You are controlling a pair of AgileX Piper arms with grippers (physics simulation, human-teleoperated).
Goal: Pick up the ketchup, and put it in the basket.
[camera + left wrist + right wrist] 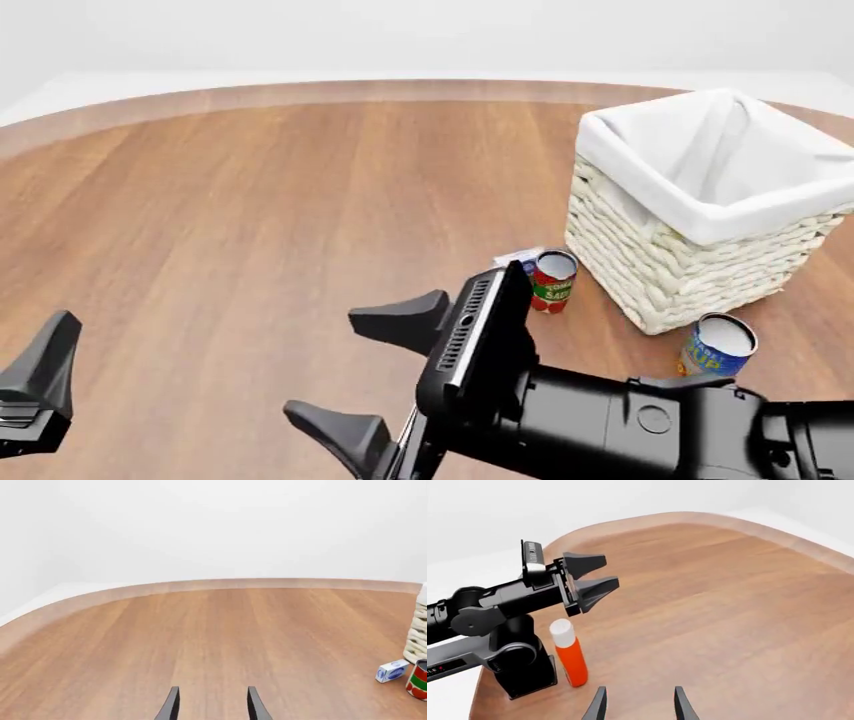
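The left gripper (34, 390) shows in the front view only as one dark finger at the left edge, the rest cut off. In the right wrist view it is whole: its two fingers are parted with nothing between them, and it hangs above the table (267, 200). The ketchup (570, 655) cannot be seen in the front view. The right wrist view alone shows it, standing upright on the table just beside the left arm's base, below and behind the left gripper and apart from it. The right gripper (360, 375) fills the lower middle of the front view, turned sideways, its fingers spread wide and empty, pointing left. To its right a red-and-green can (553, 281) stands by a small white-and-blue box (518, 260), which it partly hides. The basket (667, 270) sits further right, and a blue can (717, 346) stands near its front corner, partly behind the right arm.
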